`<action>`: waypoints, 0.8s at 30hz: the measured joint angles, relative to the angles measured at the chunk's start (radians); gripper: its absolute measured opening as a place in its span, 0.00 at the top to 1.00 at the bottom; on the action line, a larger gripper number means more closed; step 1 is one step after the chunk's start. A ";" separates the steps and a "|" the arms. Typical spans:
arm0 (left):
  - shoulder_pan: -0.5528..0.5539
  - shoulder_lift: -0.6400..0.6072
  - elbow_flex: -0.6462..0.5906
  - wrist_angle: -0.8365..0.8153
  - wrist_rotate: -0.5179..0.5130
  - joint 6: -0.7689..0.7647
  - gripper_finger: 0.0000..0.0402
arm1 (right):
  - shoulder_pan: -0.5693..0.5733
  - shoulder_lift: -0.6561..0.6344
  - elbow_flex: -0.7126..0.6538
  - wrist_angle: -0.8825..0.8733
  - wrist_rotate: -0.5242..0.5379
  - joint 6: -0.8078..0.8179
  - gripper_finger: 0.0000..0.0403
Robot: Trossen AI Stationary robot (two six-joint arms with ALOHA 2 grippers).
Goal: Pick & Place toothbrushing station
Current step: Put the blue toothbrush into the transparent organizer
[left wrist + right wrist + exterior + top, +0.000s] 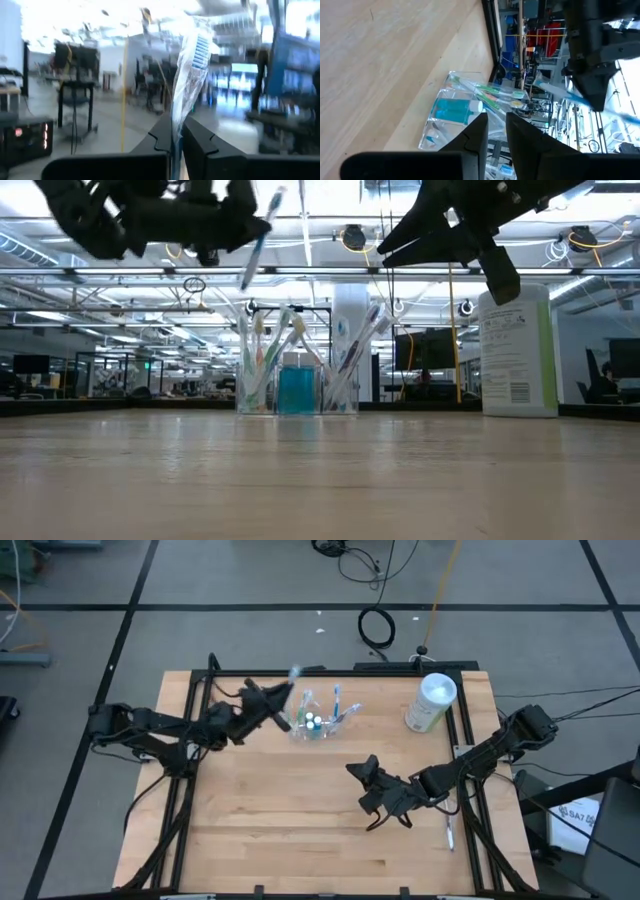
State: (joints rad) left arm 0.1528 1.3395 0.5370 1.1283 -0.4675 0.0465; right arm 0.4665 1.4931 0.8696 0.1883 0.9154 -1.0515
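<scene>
Behind the light wooden table the low view shows a big hall with ceiling lights and desks.

Left gripper: its jaws are closed on a thin toothbrush in a clear wrapper. Only the left wrist view shows the grip well; there the two dark fingers press the wrapped brush between them, and its blue bristles point up. In the high view this gripper is just beside the small clear plastic cup, on its left side, and in the low view it hangs above the cup.

Right gripper: its fingers stand close together with a narrow gap, and nothing is between them in the right wrist view. It is over the middle of the table, well apart from the cup.

The cup stands upright near the far edge, with white, blue and green toothbrushes and small teal bottles inside. A tall white cylindrical container stands to its right. One more thin toothbrush lies on the table near the right rail; only the high view shows it.
</scene>
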 joint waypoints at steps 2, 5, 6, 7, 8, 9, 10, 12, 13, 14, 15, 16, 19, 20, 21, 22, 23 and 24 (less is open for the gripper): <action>0.031 -0.002 -0.061 0.118 0.029 -0.029 0.95 | 0.000 0.000 0.000 0.001 0.000 0.001 0.84; 0.060 0.030 -0.145 0.227 0.094 -0.102 0.97 | -0.004 0.000 0.000 0.001 -0.001 0.000 0.84; 0.059 0.053 -0.161 0.247 0.110 -0.104 0.98 | -0.007 0.000 0.000 0.002 -0.003 0.000 0.84; 0.055 0.073 -0.178 0.262 0.118 -0.102 0.98 | -0.009 0.000 0.000 0.002 -0.004 0.000 0.84; 0.053 0.096 -0.184 0.285 0.125 -0.102 0.98 | -0.015 0.000 0.000 0.002 -0.007 0.000 0.84; 0.048 0.123 -0.181 0.318 0.141 -0.102 0.98 | -0.021 0.000 0.000 0.002 -0.016 -0.005 0.84; 0.044 0.146 -0.176 0.344 0.153 -0.102 0.97 | -0.028 0.000 0.000 0.002 -0.034 -0.006 0.84; 0.033 0.198 -0.164 0.371 0.157 -0.089 0.96 | -0.048 0.000 0.000 0.008 -0.087 -0.007 0.84; 0.027 0.226 -0.155 0.379 0.151 -0.073 0.95 | -0.057 0.000 0.000 0.013 -0.114 -0.006 0.84; 0.023 0.252 -0.149 0.394 0.142 -0.056 0.95 | -0.065 0.000 0.000 0.019 -0.138 -0.006 0.84; 0.021 0.277 -0.145 0.412 0.133 -0.045 0.96 | -0.074 0.000 0.000 0.025 -0.158 -0.006 0.84; 0.022 0.298 -0.138 0.432 0.131 -0.039 0.96 | -0.081 0.000 0.000 0.025 -0.172 -0.006 0.84; 0.030 0.355 -0.117 0.435 0.097 -0.030 0.98 | -0.094 0.001 0.000 0.024 -0.188 0.019 0.84; 0.031 0.377 -0.109 0.435 0.077 -0.040 0.98 | -0.097 0.001 0.000 0.024 -0.187 0.028 0.84; 0.031 0.396 -0.103 0.435 0.061 -0.055 0.98 | -0.100 0.001 0.000 0.024 -0.187 0.036 0.84; 0.030 0.411 -0.100 0.435 0.043 -0.071 0.97 | -0.101 0.001 0.000 0.024 -0.187 0.043 0.84; 0.031 0.425 -0.094 0.435 0.026 -0.083 0.96 | -0.103 0.001 0.000 0.024 -0.187 0.043 0.84; 0.031 0.439 -0.086 0.437 0.017 -0.085 0.95 | -0.106 0.001 0.000 0.024 -0.188 0.044 0.84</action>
State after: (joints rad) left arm 0.1837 1.7782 0.4514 1.5650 -0.4500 -0.0383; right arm 0.3609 1.4937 0.8696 0.2120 0.7278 -1.0073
